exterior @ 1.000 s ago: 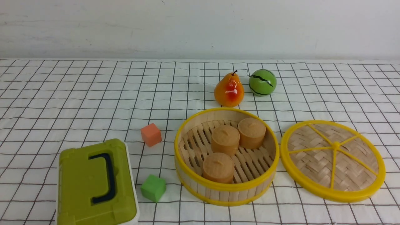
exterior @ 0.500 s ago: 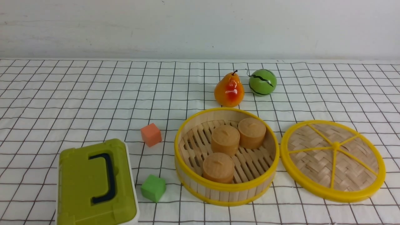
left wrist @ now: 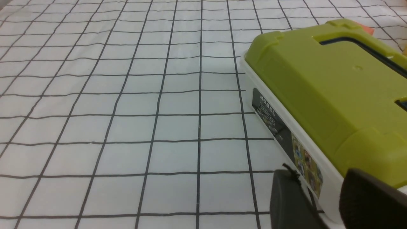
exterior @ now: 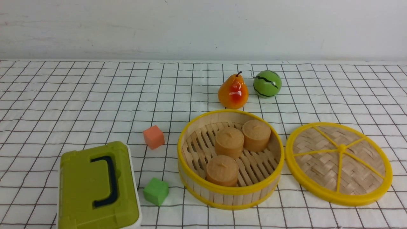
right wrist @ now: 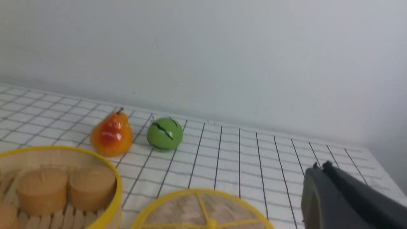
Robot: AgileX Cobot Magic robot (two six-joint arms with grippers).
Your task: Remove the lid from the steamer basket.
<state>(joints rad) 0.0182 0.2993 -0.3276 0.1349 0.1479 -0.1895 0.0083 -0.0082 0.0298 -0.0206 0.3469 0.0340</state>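
Note:
The steamer basket stands uncovered on the checked cloth, right of the middle, with three tan round cakes on its slatted floor. The lid lies flat on the cloth just to the right of it, apart from the rim. No arm shows in the front view. In the right wrist view my right gripper is shut and holds nothing, hanging on the near side of the lid and the basket. In the left wrist view my left gripper is open, empty, beside the olive-green box.
An olive-green box with a dark handle sits at the front left. An orange cube and a green cube lie between it and the basket. A pear and a green ball stand behind the basket.

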